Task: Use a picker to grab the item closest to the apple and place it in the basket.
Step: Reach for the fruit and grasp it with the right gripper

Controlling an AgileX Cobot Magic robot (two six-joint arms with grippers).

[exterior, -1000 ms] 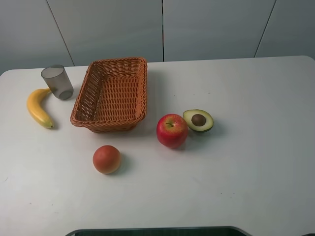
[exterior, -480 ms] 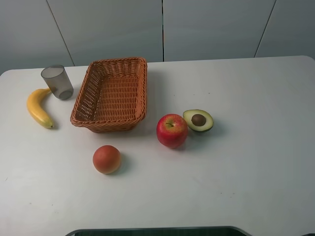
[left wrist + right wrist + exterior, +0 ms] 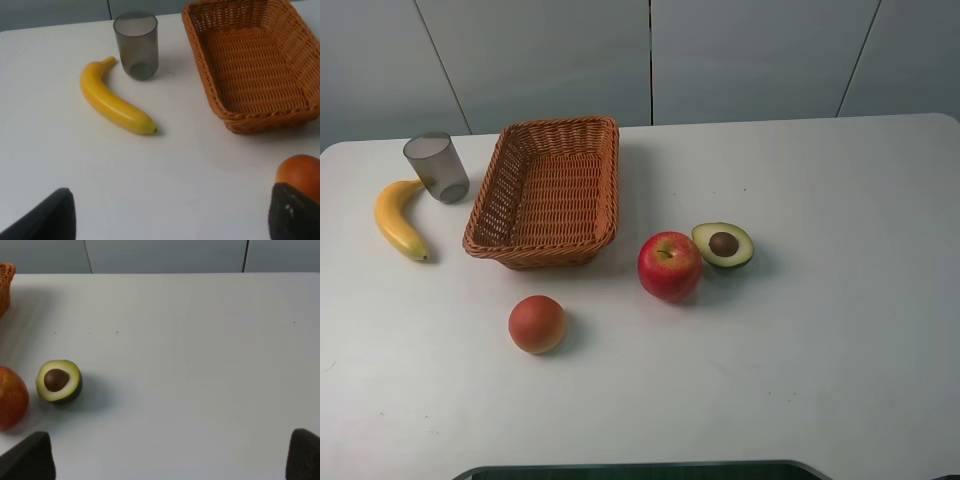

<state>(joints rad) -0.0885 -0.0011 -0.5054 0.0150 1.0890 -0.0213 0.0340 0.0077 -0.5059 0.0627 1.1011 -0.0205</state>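
Presently, no arm is seen in the high view. In the wrist views only dark fingertips [image 3: 50, 217] are shown at the corners, so the left gripper [image 3: 172, 222] and right gripper [image 3: 165, 460] are judged spread wide with nothing pinched, likely readied for a reach. Lower left of centre, an orange [image 3: 537, 324] is found. At mid-frame the apple [image 3: 669, 265] is set, with the avocado half [image 3: 723, 245] just beside it on the right, pit up: the item to be taken. Farther back, upper left, the basket [image 3: 560, 124] is seen empty, ready to receive it, with a banana [image 3: 396, 218] and cup [image 3: 436, 167] at its left.
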